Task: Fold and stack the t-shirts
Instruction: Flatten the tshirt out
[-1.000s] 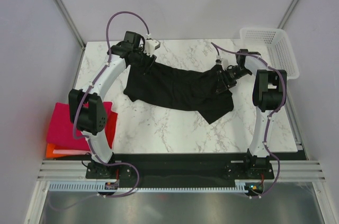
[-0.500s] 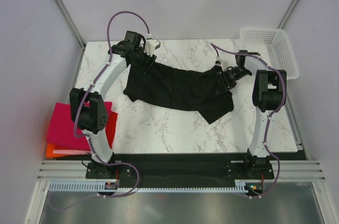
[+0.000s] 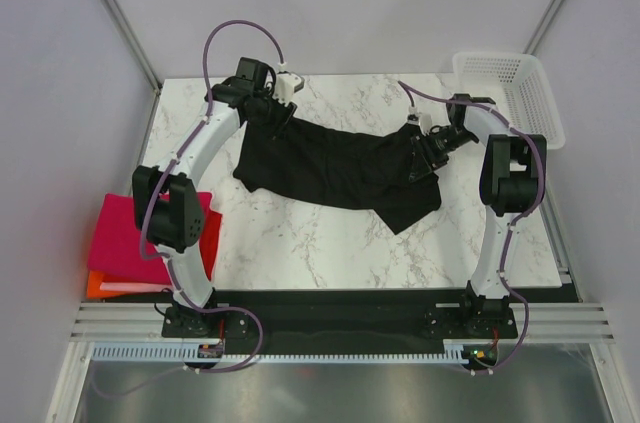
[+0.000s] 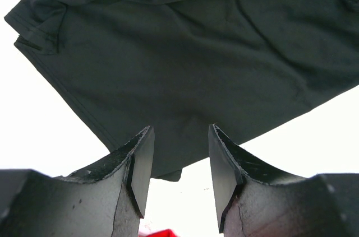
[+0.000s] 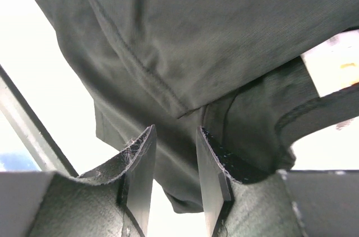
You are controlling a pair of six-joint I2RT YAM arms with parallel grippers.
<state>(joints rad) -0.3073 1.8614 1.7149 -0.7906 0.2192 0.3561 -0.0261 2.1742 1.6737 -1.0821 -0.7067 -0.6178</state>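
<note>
The plain black t-shirt [image 3: 335, 168] lies spread and rumpled across the middle of the marble table, with a flap hanging toward the front right. My left gripper [image 3: 277, 115] is over its far left corner. In the left wrist view its jaws [image 4: 179, 133] stand open and empty well above the shirt [image 4: 185, 52]. My right gripper [image 3: 421, 153] is at the shirt's right end. In the right wrist view its jaws [image 5: 175, 133] stand apart over folded black cloth [image 5: 213, 41], not closed on it. Folded shirts are stacked at the left: magenta [image 3: 120, 233], red [image 3: 210, 243] and orange [image 3: 95, 285].
A white mesh basket [image 3: 505, 93] stands at the table's far right corner. The folded stack overhangs the table's left edge beside the left arm's elbow. Bare marble [image 3: 320, 243] shows in front of the black shirt.
The right arm's elbow has shifted slightly to the right and its gripper has edged a little. The left arm and the black shirt have barely moved.
</note>
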